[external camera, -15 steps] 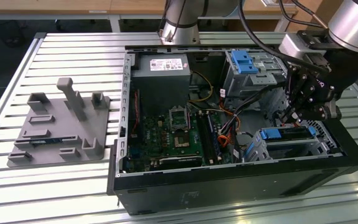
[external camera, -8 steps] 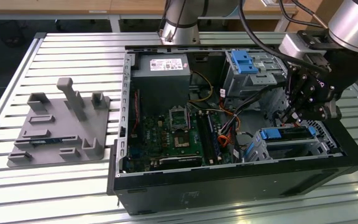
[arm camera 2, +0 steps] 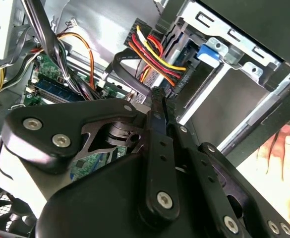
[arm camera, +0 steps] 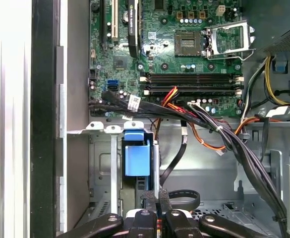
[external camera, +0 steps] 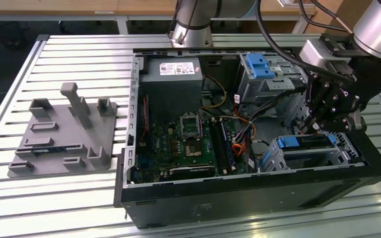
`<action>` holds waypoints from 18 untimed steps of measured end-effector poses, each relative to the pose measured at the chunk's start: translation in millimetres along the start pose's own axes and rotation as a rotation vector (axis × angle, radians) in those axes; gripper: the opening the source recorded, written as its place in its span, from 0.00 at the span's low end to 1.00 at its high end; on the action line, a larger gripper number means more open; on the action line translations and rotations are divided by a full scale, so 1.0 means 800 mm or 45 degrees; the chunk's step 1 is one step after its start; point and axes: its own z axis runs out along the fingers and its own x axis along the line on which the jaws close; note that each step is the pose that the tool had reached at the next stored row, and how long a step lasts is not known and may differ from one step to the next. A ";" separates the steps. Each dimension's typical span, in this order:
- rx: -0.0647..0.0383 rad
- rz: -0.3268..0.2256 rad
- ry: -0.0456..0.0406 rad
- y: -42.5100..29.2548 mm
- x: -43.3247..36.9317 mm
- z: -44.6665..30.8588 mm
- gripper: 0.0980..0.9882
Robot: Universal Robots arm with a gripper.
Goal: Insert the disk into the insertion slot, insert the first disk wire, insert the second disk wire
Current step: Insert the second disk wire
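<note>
The disk [external camera: 303, 143], in its blue frame, sits inside the insertion slot [external camera: 341, 154] at the case's near corner on the exterior view's right. My gripper [external camera: 313, 130] hangs just above the disk's inner end. In the second wrist view my gripper [arm camera 2: 159, 95] is shut on a black connector with red, yellow and black wires [arm camera 2: 152, 52], close to the disk's blue tab [arm camera 2: 209, 52]. In the first wrist view my gripper [arm camera: 157, 194] stands just short of the blue tab [arm camera: 136, 156] and the slot wall [arm camera: 100, 163], with a bit of red and yellow wire between the fingers.
A taller cage with a blue latch [external camera: 260, 67] stands behind the slot. The power supply [external camera: 170, 74] and motherboard [external camera: 184, 144] take up the rest of the case. Thick cable bundles [arm camera: 224, 139] cross beside me. A grey fixture plate [external camera: 65, 134] lies outside the case. A person's hand [arm camera 2: 283, 148] is outside the case.
</note>
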 end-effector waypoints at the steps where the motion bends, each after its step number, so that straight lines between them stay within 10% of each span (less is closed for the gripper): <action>1: 0.000 0.000 0.000 -0.0004 0.001 0.0000 0.05; 18: 0.000 0.000 -0.003 -0.0013 0.009 0.0001 0.05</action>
